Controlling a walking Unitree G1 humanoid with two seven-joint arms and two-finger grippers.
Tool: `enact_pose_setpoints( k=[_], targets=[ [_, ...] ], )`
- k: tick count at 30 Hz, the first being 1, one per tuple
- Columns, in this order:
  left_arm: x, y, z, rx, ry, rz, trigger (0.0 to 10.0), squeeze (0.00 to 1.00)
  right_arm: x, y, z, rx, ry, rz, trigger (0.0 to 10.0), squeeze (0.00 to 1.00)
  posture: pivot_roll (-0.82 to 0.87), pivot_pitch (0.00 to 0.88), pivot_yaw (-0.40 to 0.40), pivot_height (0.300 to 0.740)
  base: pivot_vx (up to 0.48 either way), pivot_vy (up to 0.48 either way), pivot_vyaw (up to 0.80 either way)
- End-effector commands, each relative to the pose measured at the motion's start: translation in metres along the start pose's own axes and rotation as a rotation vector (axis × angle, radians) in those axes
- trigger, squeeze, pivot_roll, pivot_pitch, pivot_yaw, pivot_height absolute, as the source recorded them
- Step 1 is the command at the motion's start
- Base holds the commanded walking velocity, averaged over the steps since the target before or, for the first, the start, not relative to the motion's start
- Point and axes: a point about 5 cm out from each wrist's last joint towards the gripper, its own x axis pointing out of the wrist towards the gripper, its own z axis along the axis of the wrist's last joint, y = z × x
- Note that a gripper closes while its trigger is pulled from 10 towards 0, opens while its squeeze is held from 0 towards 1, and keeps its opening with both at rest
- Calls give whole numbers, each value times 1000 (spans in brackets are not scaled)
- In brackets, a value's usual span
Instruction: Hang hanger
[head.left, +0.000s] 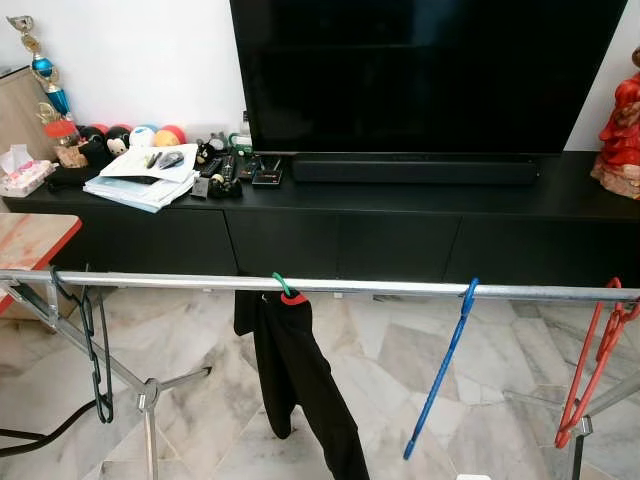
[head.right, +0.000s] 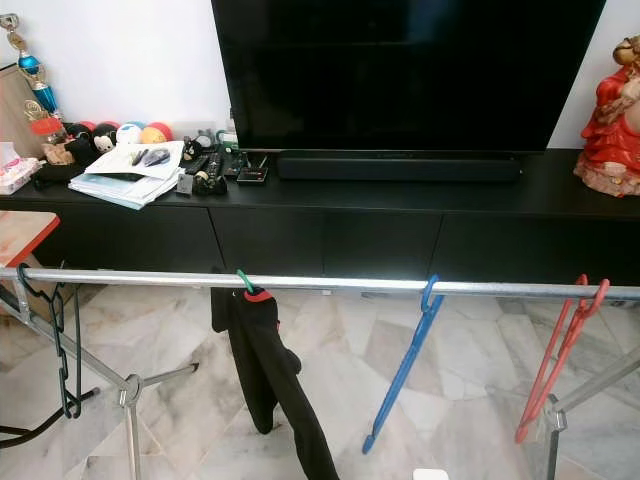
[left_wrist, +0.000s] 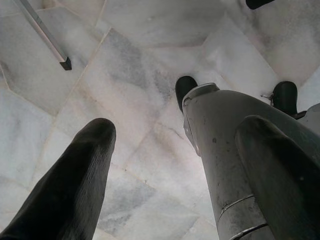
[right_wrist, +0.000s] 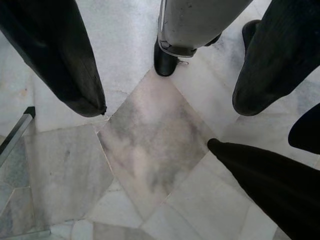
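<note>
A silver clothes rail (head.left: 380, 287) runs across in front of me. On it hang a green-hooked hanger (head.left: 282, 286) carrying a black garment (head.left: 300, 380), a bare blue hanger (head.left: 440, 370), red hangers (head.left: 595, 360) at the right end and black hangers (head.left: 95, 350) at the left end. My left gripper (left_wrist: 175, 130) hangs low over the marble floor, open, with nothing between its fingers. The right gripper (right_wrist: 170, 107) also points at the floor, open and holding nothing. A dark cloth-like shape (right_wrist: 270, 190) lies close beside it.
Behind the rail stands a long black TV console (head.left: 400, 200) with a large TV (head.left: 430, 70), papers, toys and a red figurine (head.left: 620, 130). The rack's metal legs (head.left: 148, 400) spread over the floor. A red-edged table (head.left: 30, 245) is at the left.
</note>
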Motion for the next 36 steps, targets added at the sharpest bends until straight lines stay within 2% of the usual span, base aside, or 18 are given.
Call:
enact_pose_setpoints(
  k=[1, 8, 26, 36],
  targets=[
    [-2, -2, -16, -3, 57, -8, 10000, 0, -1, 3, -4, 20, 11, 6, 10000, 0, 5, 8, 67, 740, -240, 0, 0],
    [-2, -2, -17, -3, 58, -12, 10000, 0, -1, 4, -6, 26, 17, 7, 10000, 0, 3, 7, 69, 740, -141, 0, 0],
    [-2, -2, -16, -12, 59, -15, 10000, 0, -2, -1, -11, 26, 44, -5, 10000, 0, 8, 23, 68, 740, -282, 0, 0],
    [-2, -3, -15, -13, 56, -18, 10000, 0, -1, 1, -8, 25, 47, -7, 10000, 0, 7, 25, 67, 740, -285, 0, 0]
  ],
)
